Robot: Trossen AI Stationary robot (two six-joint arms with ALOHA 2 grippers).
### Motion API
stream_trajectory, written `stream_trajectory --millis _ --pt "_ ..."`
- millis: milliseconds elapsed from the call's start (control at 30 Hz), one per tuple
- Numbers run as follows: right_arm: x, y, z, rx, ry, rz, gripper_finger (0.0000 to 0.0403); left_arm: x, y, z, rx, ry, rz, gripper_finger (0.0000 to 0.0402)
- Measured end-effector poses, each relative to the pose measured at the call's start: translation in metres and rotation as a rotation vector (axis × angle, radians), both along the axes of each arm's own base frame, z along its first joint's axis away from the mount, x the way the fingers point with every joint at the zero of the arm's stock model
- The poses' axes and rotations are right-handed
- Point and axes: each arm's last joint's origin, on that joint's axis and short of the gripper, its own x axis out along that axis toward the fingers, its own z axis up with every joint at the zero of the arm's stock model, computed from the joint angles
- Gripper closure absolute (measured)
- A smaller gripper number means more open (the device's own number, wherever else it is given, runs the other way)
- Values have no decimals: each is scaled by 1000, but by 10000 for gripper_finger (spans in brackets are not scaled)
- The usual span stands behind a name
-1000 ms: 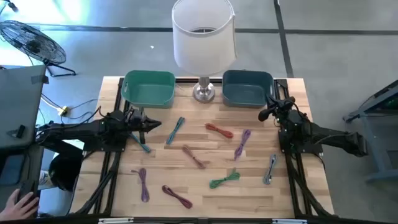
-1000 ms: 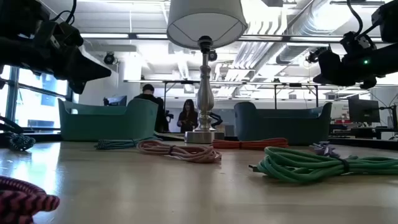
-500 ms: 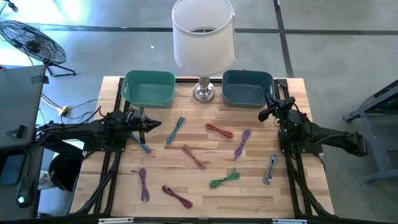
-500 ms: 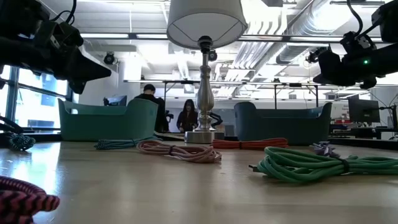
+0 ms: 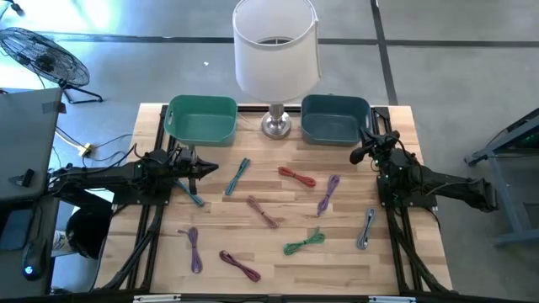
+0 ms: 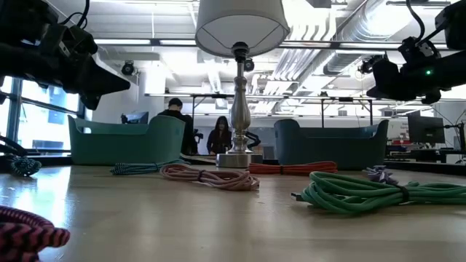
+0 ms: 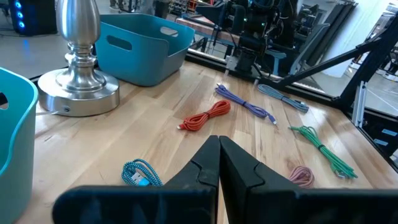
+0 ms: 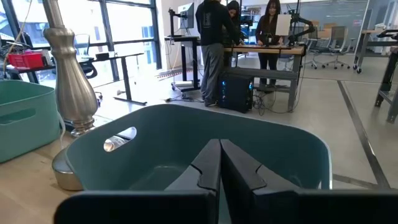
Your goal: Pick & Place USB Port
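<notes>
On the worktop (image 5: 278, 252), the left end effector (image 5: 210, 167), pressed together, should be spread before a blue cable (image 5: 238, 175) is straddled squarely.

— What lies on the table?

— Bundled cables, scattered and apart: two blue ones (image 5: 237, 176), red (image 5: 296, 176), purple (image 5: 328, 194), pink (image 5: 262, 211), green (image 5: 304, 242), grey (image 5: 366, 228), another purple (image 5: 194, 248) and a dark red one (image 5: 239, 266).

— And the bins?

— A green bin (image 5: 201, 120) and a blue bin (image 5: 334, 119) stand upright along the far edge.

Lamp (image 5: 276, 122) stands between two bins (image 5: 201, 120) (image 5: 335, 119) — cables (image 5: 293, 176) lie before them.
</notes>
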Motion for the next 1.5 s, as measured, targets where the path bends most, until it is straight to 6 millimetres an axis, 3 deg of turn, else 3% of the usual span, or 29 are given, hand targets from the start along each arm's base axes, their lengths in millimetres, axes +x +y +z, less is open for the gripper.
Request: stream_trajectory --millis 667,900,1233,1367,1500 --pt "0 0 0 0 0 0 398 0 0 0 5 1 6 401" --pt "0 0 0 0 0 0 398 -2 6 1 116 24 192 401" --pt "0 0 0 1 -3 2 398 -2 7 0 121 36 247 401" --pt "2 1 5 42 -148 91 398 -2 7 0 118 33 225 401" --pt "7 5 9 131 -318 297 398 -2 6 0 84 19 222 401"
